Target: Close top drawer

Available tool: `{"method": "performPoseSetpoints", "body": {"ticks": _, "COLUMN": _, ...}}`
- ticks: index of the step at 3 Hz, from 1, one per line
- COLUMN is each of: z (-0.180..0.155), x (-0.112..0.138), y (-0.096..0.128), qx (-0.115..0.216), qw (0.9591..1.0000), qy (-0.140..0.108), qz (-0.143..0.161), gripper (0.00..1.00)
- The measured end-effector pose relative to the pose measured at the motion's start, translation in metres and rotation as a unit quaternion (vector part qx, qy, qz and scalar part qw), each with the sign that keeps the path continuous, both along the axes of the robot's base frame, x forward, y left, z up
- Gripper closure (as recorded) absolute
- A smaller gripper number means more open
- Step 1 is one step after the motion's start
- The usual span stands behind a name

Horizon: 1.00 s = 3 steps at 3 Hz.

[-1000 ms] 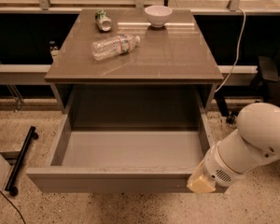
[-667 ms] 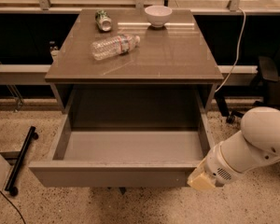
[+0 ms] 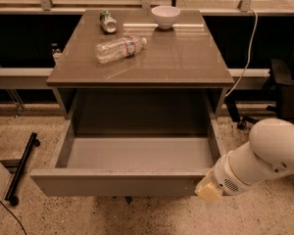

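Grey-brown and flat-fronted, the top drawer [image 3: 112,182] stood pulled far out of its cabinet [image 3: 186,67] toward 6 o'clock, and its pale grey inside lay bare to view. The gripper [image 3: 208,190] sat at about 5 o'clock in the view, a pale yellowish tip right at the right end of the drawer's front panel, seemingly touching it. Whether it was spread or pressed together could not be told. The white arm [image 3: 267,155] behind it ran off toward 3 o'clock.

On the cabinet top, a clear plastic bottle [image 3: 120,48] lay on its side toward 11 o'clock. A small can [image 3: 108,21] lay just beyond it, and a white bowl [image 3: 165,16] stood upright at 12 o'clock near the back edge. A white cable [image 3: 247,58] hung down past the cabinet's right side. On the speckled floor [image 3: 147,217] at 8 o'clock lay a black bar [image 3: 22,165].
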<state>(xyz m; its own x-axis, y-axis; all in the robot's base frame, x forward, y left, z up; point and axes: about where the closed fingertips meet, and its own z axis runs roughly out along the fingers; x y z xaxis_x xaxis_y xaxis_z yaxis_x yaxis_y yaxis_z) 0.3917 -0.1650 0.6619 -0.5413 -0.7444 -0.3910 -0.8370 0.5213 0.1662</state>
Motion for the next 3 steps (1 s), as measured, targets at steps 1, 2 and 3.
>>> {"method": "performPoseSetpoints", "body": {"ticks": 1, "z": -0.007, "x": 0.014, "y": 0.007, "qx": -0.005, "qw": 0.9995, "qy": -0.029, "qz": -0.008, "gripper": 1.0}}
{"method": "performPoseSetpoints", "body": {"ticks": 2, "z": -0.007, "x": 0.014, "y": 0.007, "qx": -0.005, "qw": 0.9995, "qy": -0.029, "qz": -0.008, "gripper": 1.0}}
{"method": "performPoseSetpoints", "body": {"ticks": 3, "z": -0.005, "x": 0.039, "y": 0.014, "qx": -0.005, "qw": 0.9974, "qy": -0.071, "qz": -0.013, "gripper": 1.0}}
